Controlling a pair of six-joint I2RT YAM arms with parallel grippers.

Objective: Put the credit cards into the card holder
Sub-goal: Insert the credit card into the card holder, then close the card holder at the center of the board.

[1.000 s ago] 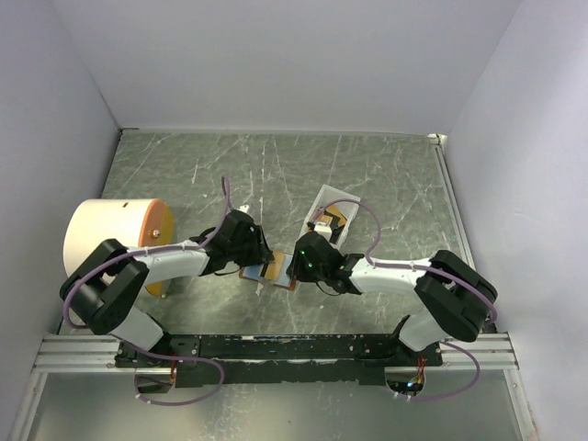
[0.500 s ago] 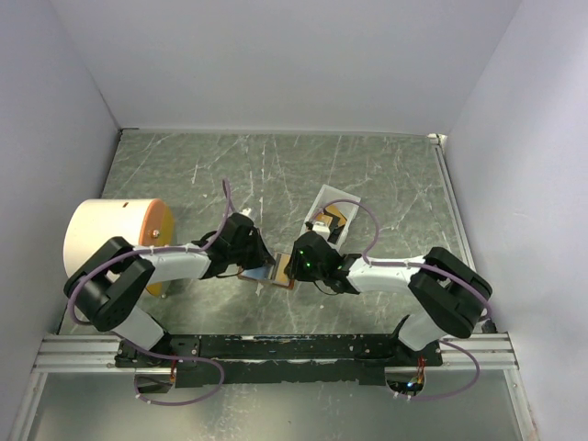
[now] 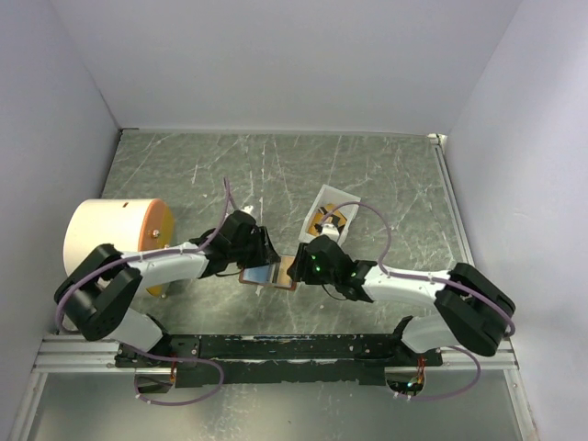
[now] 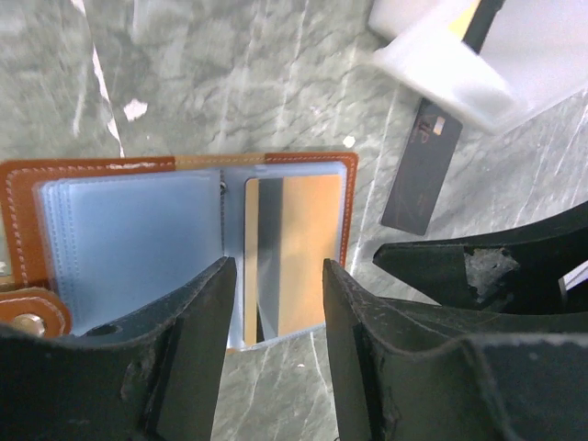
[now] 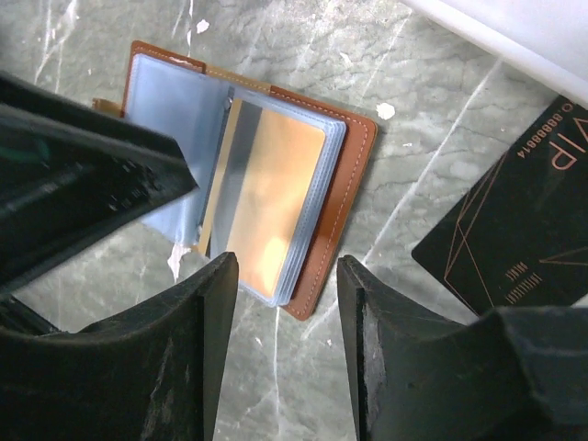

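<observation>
**Observed change.** Over the preceding second the right gripper (image 5: pixel 287 266) opened wider and rose slightly over the small brown leather card holder with light-blue lining (image 3: pixel 266 274). In the overhead view more of the blue lining lay exposed than before. The left gripper (image 4: pixel 276 280) kept its station at the holder's far-left side.

**Condition of the end effectors.** Both sets of jaws stood parted with nothing between them. Each hung above the holder, and contact with it could not be confirmed from either wrist view.

**Location of task items.** The holder lay open and flat on the grey marbled table (image 3: pixel 184 165), between the two grippers. A tan-orange rectangular card (image 4: pixel 308 248) sat inside the clear sleeve on the holder's right-hand leaf, with its edges within the sleeve outline. A thin black card with gold line work (image 5: pixel 519 220) lay flat on the table, apart from the holder and just beside the white rectangular tray (image 4: pixel 441 69). Something orange showed inside that tray in the overhead view, but whether it was a further card could not be told.

**Assessment.** The opening of the empty jaws suggested that the orange card had been seated and let go. The task was judged partly done, with the black card at least still to go in. It lay flat, so a clean pinch on it was expected to be awkward.
</observation>
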